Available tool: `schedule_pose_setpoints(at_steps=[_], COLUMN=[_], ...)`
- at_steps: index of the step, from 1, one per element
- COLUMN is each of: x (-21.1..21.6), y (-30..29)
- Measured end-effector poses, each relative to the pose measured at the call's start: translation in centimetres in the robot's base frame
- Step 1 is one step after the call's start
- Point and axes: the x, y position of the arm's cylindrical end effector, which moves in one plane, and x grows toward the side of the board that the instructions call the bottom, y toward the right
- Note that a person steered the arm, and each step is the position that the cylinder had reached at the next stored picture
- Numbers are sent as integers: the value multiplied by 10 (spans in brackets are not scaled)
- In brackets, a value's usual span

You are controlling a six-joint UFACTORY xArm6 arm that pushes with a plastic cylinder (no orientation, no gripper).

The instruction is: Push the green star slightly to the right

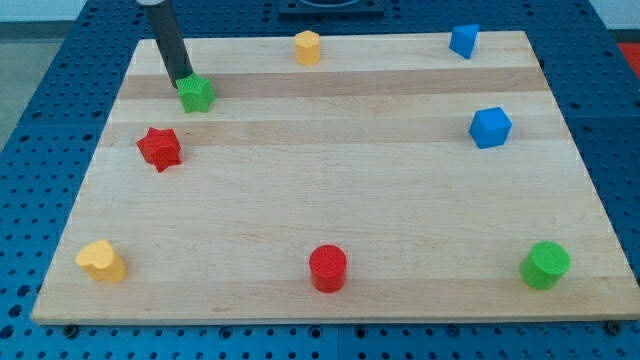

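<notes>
The green star (198,94) lies near the upper left of the wooden board (330,200). My dark rod comes down from the view's top left, and my tip (182,78) stands at the star's upper left edge, touching it or nearly so. A red star (159,148) lies below and to the left of the green star.
A yellow block (307,46) sits at the top middle. Two blue blocks (463,40) (490,127) are at the upper right. A yellow heart-like block (102,260) is at the lower left, a red cylinder (327,267) at the bottom middle, a green cylinder (545,264) at the lower right.
</notes>
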Motion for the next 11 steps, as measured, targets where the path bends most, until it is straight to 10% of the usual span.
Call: schedule_pose_setpoints(at_steps=[6, 8, 11], x=[19, -50, -104], y=[27, 6, 188])
